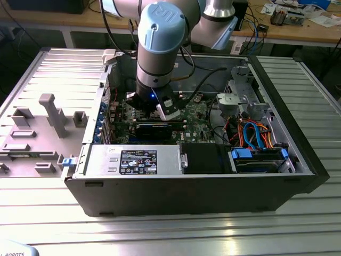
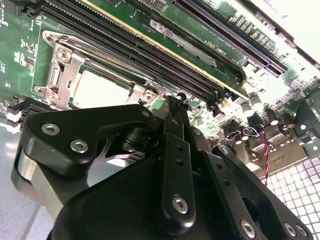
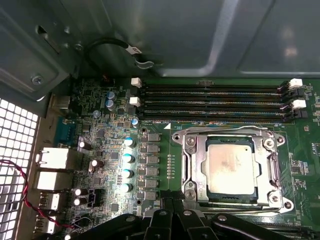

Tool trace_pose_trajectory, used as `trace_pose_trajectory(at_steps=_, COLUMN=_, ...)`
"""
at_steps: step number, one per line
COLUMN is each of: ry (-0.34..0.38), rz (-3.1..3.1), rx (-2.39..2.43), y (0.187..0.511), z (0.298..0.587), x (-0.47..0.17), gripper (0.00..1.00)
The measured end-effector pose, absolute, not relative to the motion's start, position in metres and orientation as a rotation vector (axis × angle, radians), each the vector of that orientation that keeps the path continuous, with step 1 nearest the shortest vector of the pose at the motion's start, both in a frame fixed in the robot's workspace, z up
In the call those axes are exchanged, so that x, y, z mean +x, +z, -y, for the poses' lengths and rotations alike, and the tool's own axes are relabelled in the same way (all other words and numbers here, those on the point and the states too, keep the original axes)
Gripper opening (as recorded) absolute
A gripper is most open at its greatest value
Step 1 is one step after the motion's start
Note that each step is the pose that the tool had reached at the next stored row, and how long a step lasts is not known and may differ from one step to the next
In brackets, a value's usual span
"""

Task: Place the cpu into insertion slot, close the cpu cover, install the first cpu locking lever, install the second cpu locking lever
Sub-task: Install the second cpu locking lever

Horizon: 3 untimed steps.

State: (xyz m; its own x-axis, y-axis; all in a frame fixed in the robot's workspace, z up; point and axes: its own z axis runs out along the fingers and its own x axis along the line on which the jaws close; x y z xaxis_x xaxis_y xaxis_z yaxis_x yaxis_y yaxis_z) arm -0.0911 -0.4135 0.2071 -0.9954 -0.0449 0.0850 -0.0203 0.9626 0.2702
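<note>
The cpu [image 3: 232, 170], a silvery square chip, lies flat in the insertion slot [image 3: 190, 197] on the green motherboard. It also shows pale in the second wrist view [image 2: 100, 90]. The cpu cover [image 3: 200, 170], a metal frame, lies down around the chip, which shows through its window. A thin wire lever [image 3: 225, 130] runs along the socket side nearest the memory slots. My gripper [image 3: 172, 220] hangs just beside the socket's edge with its black fingers [image 2: 172, 125] together and nothing between them. In the exterior view the gripper [image 1: 160, 111] is low inside the open computer case.
Long memory slots [image 3: 215, 100] run beside the socket, with capacitors [image 3: 127, 165] and rear ports [image 3: 55, 160] nearby. The case [image 1: 298, 160] holds a drive bay with blue and orange cables [image 1: 256, 133] and a power supply [image 1: 133, 160]. A grey fixture tray [image 1: 42, 122] lies at the exterior view's left.
</note>
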Motion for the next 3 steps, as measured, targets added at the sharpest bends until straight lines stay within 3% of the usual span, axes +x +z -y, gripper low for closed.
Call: trace_pose_trajectory(at_steps=3, ry=-0.414, rz=3.021, rx=0.05, y=0.2071, z=0.4135, x=-0.0911, gripper=0.11)
